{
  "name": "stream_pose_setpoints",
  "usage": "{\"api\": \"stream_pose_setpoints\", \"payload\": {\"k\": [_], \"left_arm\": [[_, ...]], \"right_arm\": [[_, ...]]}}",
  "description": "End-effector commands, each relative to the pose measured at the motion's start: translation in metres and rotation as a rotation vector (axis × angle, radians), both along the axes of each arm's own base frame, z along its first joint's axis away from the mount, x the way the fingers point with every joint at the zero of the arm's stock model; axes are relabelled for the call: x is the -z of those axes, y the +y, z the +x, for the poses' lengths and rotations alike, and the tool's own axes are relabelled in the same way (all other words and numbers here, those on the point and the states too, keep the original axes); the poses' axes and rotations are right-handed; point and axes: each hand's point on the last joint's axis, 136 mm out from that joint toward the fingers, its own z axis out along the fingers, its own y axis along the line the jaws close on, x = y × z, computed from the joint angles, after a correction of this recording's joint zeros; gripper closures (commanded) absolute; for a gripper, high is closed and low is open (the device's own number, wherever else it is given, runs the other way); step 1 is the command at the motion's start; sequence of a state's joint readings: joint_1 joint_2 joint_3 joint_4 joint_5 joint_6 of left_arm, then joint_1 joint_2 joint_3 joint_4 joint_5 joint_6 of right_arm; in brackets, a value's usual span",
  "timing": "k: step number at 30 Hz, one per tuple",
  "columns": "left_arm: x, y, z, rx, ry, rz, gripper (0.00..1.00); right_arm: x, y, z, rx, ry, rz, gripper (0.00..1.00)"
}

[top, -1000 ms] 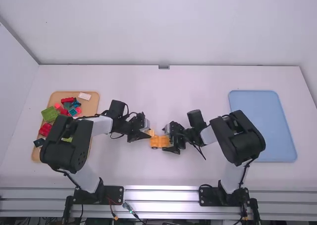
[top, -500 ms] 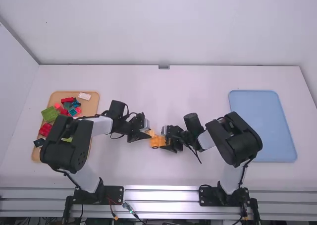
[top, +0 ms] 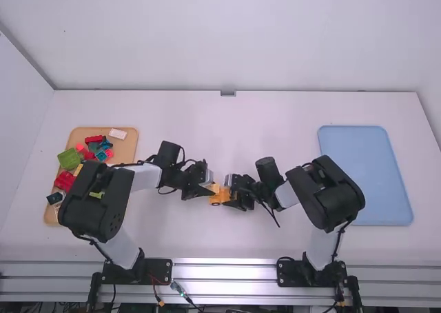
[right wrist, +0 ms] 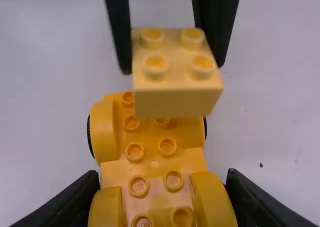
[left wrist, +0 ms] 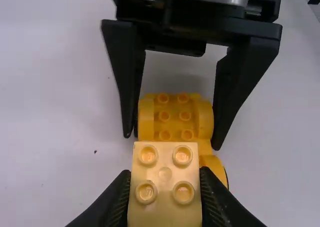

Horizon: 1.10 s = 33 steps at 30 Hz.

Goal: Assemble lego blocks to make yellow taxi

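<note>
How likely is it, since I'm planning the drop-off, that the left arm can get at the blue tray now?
Probably not: the right arm stands between the left gripper and the blue tray, and the left gripper is shut on a pale yellow block.

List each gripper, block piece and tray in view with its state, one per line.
Left gripper: shut on the pale yellow block.
Pale yellow block: held, studs up, over one end of the wheeled base.
Right gripper: shut on the wheeled base.
Wheeled base: held, studs up.
Tan tray: flat, holding loose blocks.
Blue tray: flat on the table.
</note>
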State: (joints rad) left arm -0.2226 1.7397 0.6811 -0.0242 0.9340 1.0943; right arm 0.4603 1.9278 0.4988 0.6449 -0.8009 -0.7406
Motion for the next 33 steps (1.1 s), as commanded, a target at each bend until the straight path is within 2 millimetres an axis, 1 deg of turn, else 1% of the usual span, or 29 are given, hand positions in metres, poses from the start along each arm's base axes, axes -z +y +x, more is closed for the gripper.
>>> {"api": "stream_pose_setpoints", "payload": {"k": [1,2,5,11,13,17,22,24,25,26,27,29,30,31,32,33], "left_arm": [[0.006,-0.004,-0.005,-0.002,-0.001,0.050,0.91],[0.007,-0.006,-0.004,-0.012,-0.001,0.062,0.93],[0.007,-0.006,-0.002,-0.016,-0.010,0.064,0.94],[0.008,-0.004,-0.002,-0.008,-0.023,0.070,0.95],[0.010,-0.004,-0.004,0.003,-0.032,0.074,0.96],[0.018,0.000,-0.001,-0.023,-0.063,0.105,0.98],[0.021,0.000,-0.001,-0.034,-0.109,0.090,0.94],[0.021,-0.001,0.002,-0.063,-0.114,0.076,0.89],[0.021,-0.001,0.002,-0.069,-0.120,0.070,0.83],[0.021,-0.001,0.002,-0.073,-0.128,0.066,0.63],[0.021,-0.001,0.002,-0.073,-0.130,0.065,0.58],[0.021,0.000,0.001,-0.073,-0.144,0.058,0.42],[0.021,0.000,0.001,-0.074,-0.146,0.056,0.29],[0.020,0.000,0.001,-0.074,-0.146,0.052,0.02],[0.020,0.000,0.001,-0.074,-0.144,0.049,0.01],[0.013,-0.001,0.000,-0.075,-0.135,0.023,0.01]], "right_arm": [[0.007,-0.001,0.003,0.027,0.028,-0.032,0.37],[0.007,0.000,0.004,0.025,0.028,-0.033,0.37],[0.007,0.001,0.006,0.023,0.036,-0.040,0.38],[0.006,0.001,0.009,0.022,0.023,-0.044,0.39],[0.006,0.001,0.009,0.022,0.023,-0.044,0.38],[0.007,0.001,0.009,0.021,0.025,-0.045,0.38],[0.007,0.000,0.008,0.021,0.031,-0.048,0.38],[0.007,0.000,0.008,0.021,0.032,-0.049,0.38],[0.008,0.000,0.008,0.021,0.033,-0.049,0.38],[0.008,0.000,0.008,0.022,0.033,-0.050,0.37],[0.008,0.000,0.008,0.022,0.033,-0.049,0.37],[0.008,0.000,0.008,0.022,0.033,-0.049,0.36],[0.008,0.000,0.008,0.022,0.033,-0.049,0.36],[0.008,0.000,0.008,0.022,0.033,-0.049,0.36],[0.008,0.000,0.008,0.022,0.033,-0.050,0.36],[0.008,0.000,0.008,0.022,0.034,-0.050,0.36]]}}
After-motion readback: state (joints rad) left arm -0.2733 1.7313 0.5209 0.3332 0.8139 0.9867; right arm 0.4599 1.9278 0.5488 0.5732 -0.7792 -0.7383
